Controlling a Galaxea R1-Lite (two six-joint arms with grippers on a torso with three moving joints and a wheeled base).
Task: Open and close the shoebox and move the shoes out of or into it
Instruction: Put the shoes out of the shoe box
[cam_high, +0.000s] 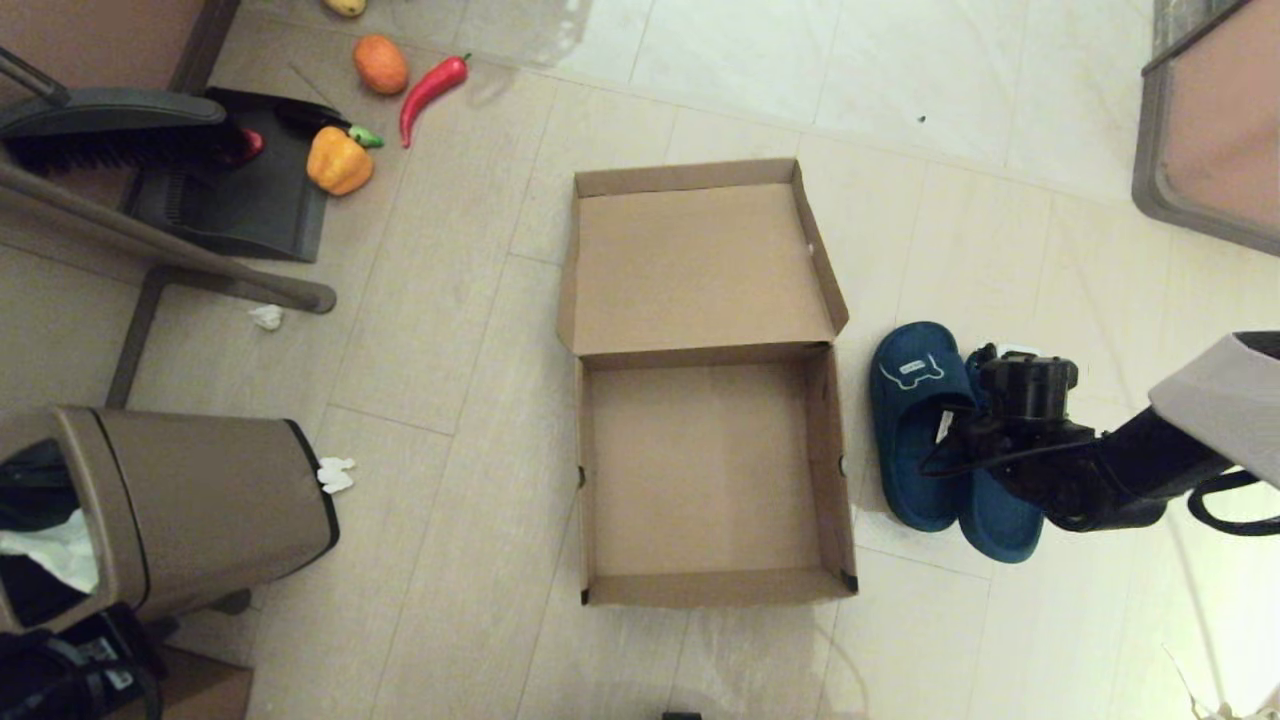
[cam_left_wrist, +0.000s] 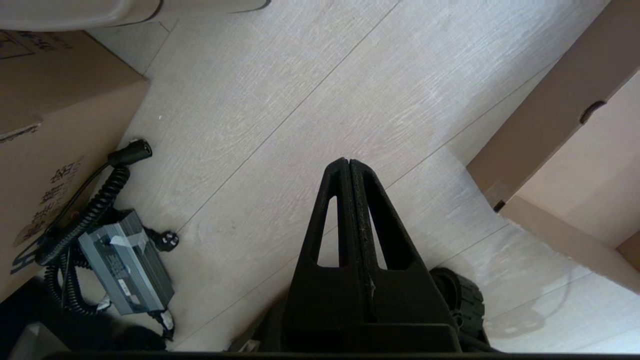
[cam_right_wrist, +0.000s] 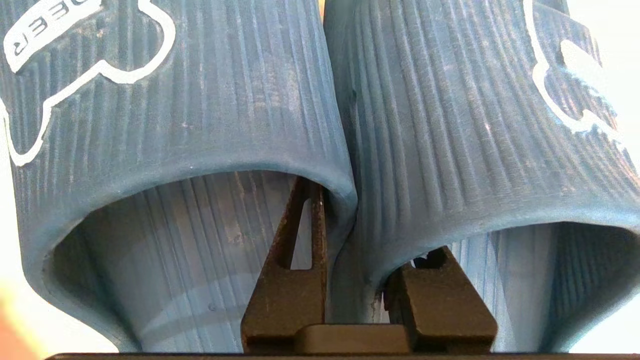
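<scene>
Head view: on a pale tiled floor (cam_high: 760, 80), the plain brown cardboard shoebox (cam_high: 705, 470) lies open and bare inside, its hinged lid (cam_high: 700, 265) folded flat away from the robot. Just beside its right wall hang the 2 dark teal-blue slide slippers (cam_high: 915, 430), side by side, held by the right gripper (cam_high: 985, 440). A brown plastic trash bin (cam_high: 190, 500) stands well apart to the left; a dustpan (cam_high: 240, 190), orange pepper (cam_high: 340, 160) and red chilli (cam_high: 432, 90) lie beyond it.

Left wrist view: the left gripper (cam_left_wrist: 348, 165) hangs over bare floor with fingers pressed together, empty.

Right wrist view: 1 finger (cam_right_wrist: 305, 225) sits inside each strap opening, pinching the 2 adjoining strap sides together.
</scene>
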